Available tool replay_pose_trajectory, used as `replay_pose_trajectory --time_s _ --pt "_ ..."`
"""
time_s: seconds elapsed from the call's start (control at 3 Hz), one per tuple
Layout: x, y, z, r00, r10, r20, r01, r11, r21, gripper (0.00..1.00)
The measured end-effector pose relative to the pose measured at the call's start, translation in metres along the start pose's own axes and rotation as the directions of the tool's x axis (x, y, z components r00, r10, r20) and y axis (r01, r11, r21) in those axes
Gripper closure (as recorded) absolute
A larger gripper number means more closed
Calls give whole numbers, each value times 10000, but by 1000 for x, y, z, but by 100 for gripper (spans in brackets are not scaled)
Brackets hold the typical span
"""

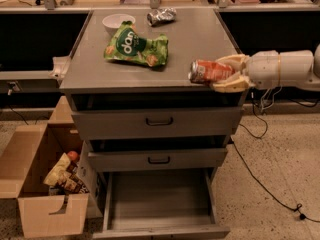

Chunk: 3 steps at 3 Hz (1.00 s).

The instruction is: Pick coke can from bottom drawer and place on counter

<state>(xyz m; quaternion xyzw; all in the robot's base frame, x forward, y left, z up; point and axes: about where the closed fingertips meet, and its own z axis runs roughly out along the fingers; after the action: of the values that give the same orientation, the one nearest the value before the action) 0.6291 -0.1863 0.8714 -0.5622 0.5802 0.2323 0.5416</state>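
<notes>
The small red-orange metal coke can (210,70) lies on its side over the front right corner of the broad flat grey counter (190,39). Its silver end points left. I cannot tell if it touches the top. It looks thin and light, with smooth, slippery sides. A hard squeeze could dent it, so the round middle is the best place to hold. The tan two-finger gripper (221,74) hugs that middle, one finger above and one below. The big grey bottom drawer (157,199) stands open below. A green snack bag (135,46) lies well apart.
</notes>
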Motion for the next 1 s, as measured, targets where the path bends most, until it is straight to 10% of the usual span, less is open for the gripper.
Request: replay_pose_trajectory --time_s 1.0 --pt "27 -110 42 9629 2371 -1288 -2272 9700 871 100"
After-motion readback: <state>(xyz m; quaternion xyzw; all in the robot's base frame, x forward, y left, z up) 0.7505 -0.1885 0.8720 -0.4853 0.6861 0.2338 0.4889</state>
